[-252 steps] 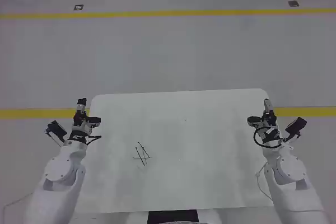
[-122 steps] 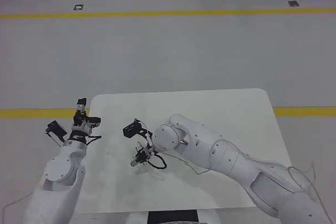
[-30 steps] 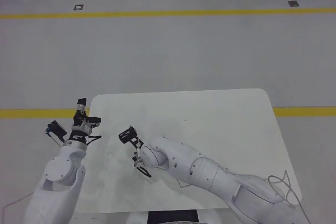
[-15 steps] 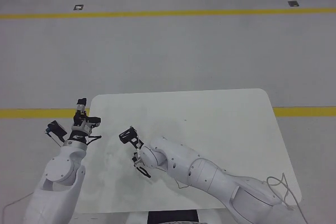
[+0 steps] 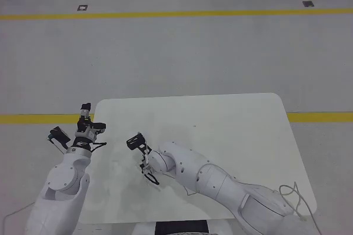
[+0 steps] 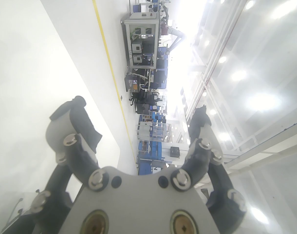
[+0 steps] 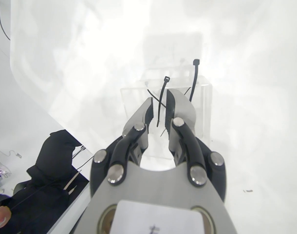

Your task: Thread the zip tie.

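Barely started: R gripper [image 7: 160, 109] narrow round one zip tie [image 7: 163, 91], seemingly unclamped; L gripper [image 6: 138, 120] wide, empty; pickup, threading left.

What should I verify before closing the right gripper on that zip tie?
1. Jaws of the right gripper apart: ok, a gap shows between them.
2. One zip tie inside the jaws: ok, its strap runs down the gap.
3. Nothing else in the gap: not ok, a crossing strand lies over that tie.
4. The second zip tie outside the jaws: ok, it lies beyond one of them.
5. Fingertips down at the table: cannot tell.
6. The left gripper open and off the table's edge: ok.
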